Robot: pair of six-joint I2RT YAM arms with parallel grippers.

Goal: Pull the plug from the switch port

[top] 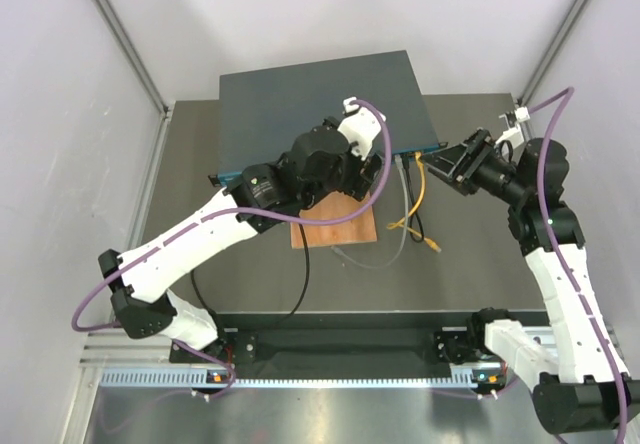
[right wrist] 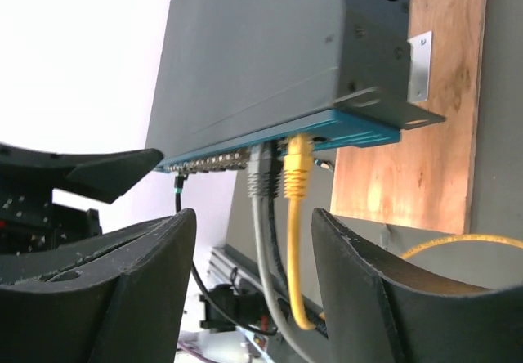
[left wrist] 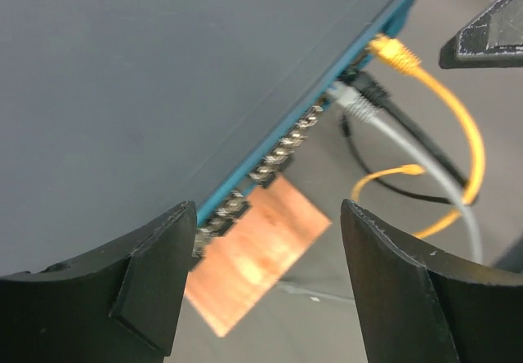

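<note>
The switch point(top: 320, 104) is a flat dark grey box with a teal front strip, raised well above the table. At the strip's right end a yellow plug point(right wrist: 296, 167), a grey plug point(right wrist: 261, 171) and a black one behind them sit in ports; the yellow plug point(left wrist: 395, 52) and the grey plug point(left wrist: 353, 101) also show in the left wrist view. My right gripper point(top: 445, 164) is open just right of these plugs. In its wrist view the grey and yellow cables hang between its fingers point(right wrist: 253, 232), untouched. My left gripper point(top: 372, 176) is open and empty over the switch's front edge point(left wrist: 268, 240).
A brown wooden board point(top: 335, 222) lies under the switch's front. Yellow, grey and black cables trail on the table, with a loose yellow plug end point(top: 432, 248). A black cable point(top: 300, 284) runs toward the near edge. Grey walls stand on both sides.
</note>
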